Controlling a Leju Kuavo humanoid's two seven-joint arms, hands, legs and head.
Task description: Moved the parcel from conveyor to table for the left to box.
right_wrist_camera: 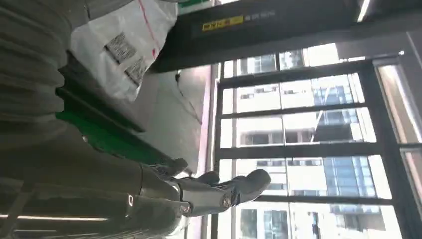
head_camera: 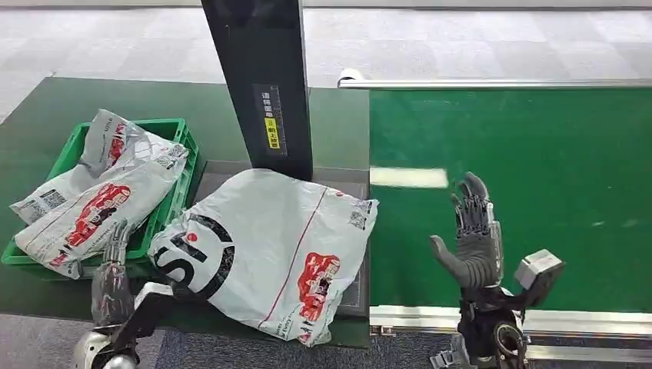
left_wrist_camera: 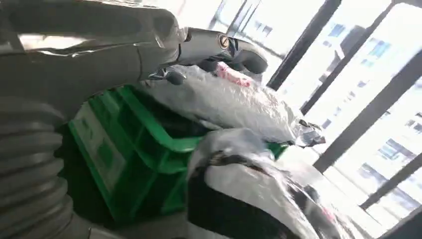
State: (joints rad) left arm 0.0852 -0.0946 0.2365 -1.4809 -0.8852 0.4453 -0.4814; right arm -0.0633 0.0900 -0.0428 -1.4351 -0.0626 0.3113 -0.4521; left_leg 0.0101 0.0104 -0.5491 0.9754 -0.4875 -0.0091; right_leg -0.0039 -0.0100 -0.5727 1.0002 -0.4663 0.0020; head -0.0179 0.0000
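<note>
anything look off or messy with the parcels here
Yes. The big parcel lies askew on the table, one corner hanging over the near edge. The two parcels in the green crate are heaped above its rim and spill over the side.

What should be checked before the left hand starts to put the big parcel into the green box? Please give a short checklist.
1. Parcel off the conveyor, on the table: ok.
2. Right hand open, apart from the parcel: ok.
3. Left hand holding nothing: ok.
4. Room in the green box: not ok, two parcels already fill it.
5. Parcel fully supported: not ok, one corner hangs over the table's near edge.
6. Left hand touching the box: cannot tell.
</note>
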